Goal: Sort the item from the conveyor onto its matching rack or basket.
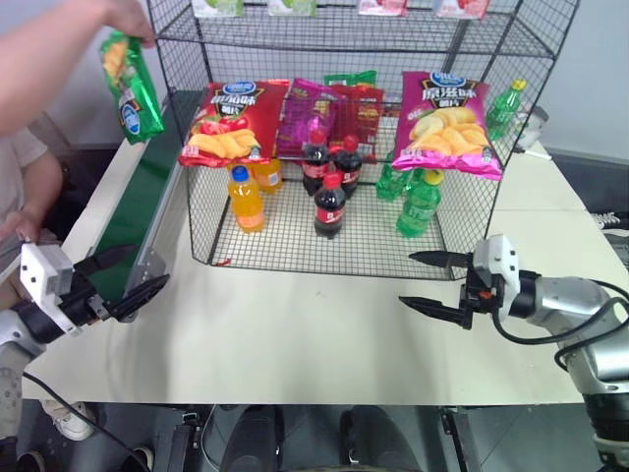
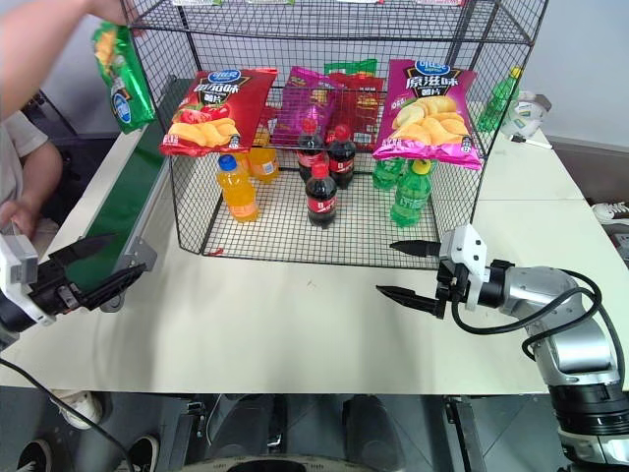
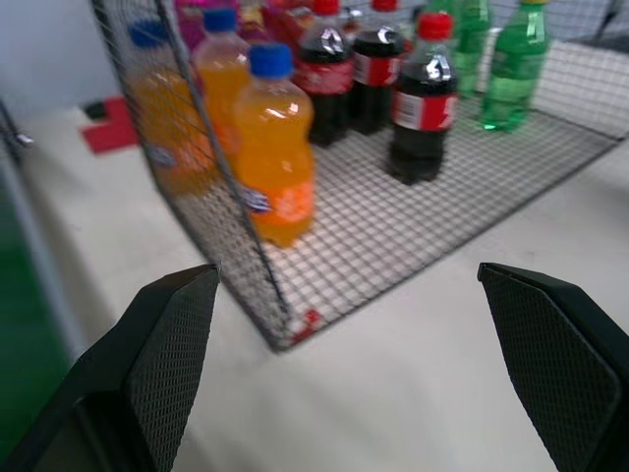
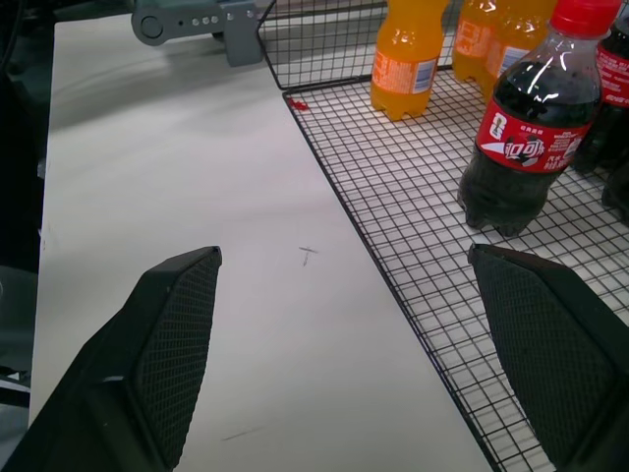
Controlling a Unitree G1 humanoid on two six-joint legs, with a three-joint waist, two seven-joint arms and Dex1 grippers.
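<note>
While a hand (image 1: 126, 18) dangles it, green crisp bag (image 1: 131, 87) top hidden

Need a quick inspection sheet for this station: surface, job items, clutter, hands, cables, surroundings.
Surface: white table, bare in front of the rack.
Job's things: green crisp bag held by a person's hand above the conveyor; rack carries a red bag and a pink bag.
Clutter: orange, cola and green bottles on the rack's bottom tier.
Hands: left hand open; right hand open; both hold nothing.
Cables: black cable at right arm.
Surroundings: person at the table's left; green bottle and white items behind the rack at right.
</note>
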